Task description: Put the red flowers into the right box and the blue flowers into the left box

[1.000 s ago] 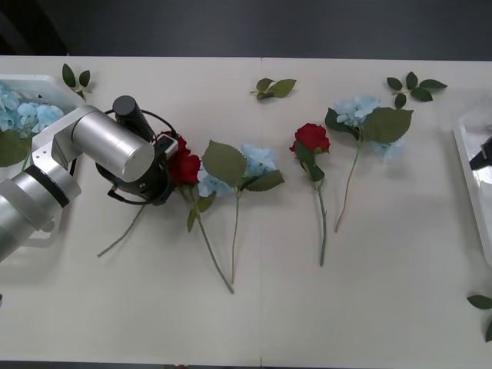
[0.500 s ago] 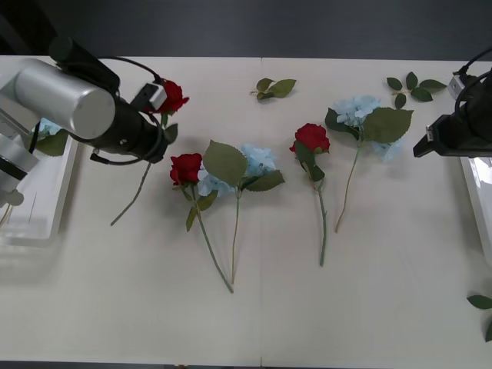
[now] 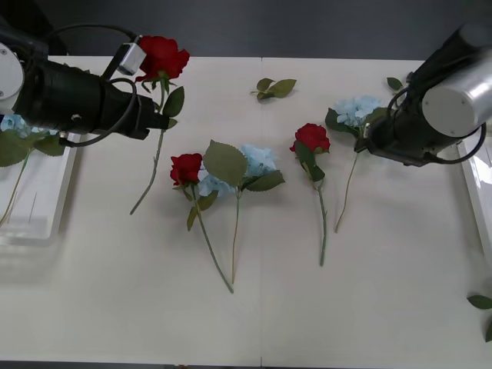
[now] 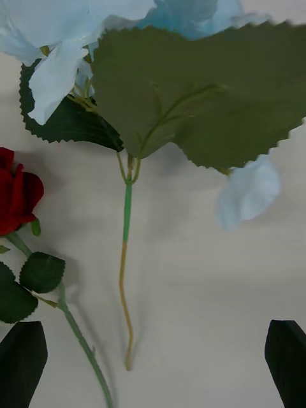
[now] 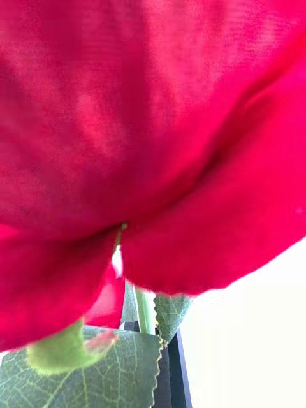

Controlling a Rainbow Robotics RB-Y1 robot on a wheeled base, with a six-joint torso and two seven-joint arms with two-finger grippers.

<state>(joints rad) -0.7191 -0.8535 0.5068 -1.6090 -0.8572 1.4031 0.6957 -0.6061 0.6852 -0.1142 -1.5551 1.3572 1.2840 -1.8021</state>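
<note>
Left end effector point(image 3: 154, 115) clamped on red rose point(image 3: 161, 55), lifted above far-left counter point(image 3: 254, 307); head points far, stem slants near-left, long and thin, tip low over counter. Petals look soft, fabric-like; leaf veined, serrated.

Right end effector point(image 4: 153, 357) spread wide, black fingers point(image 4: 22, 363) either side of blue flower stem point(image 4: 126, 255), over right counter. Blue flower point(image 3: 361, 115) lies head far, stem near; pale fluffy petals, big toothed leaves.

Left box point(image 3: 46, 223), white shallow tray, far left, holds blue flowers point(image 3: 15, 123).

Two red roses point(image 3: 186, 167) and another blue stem point(image 3: 257, 161) lie mid-counter, heads far.
</note>
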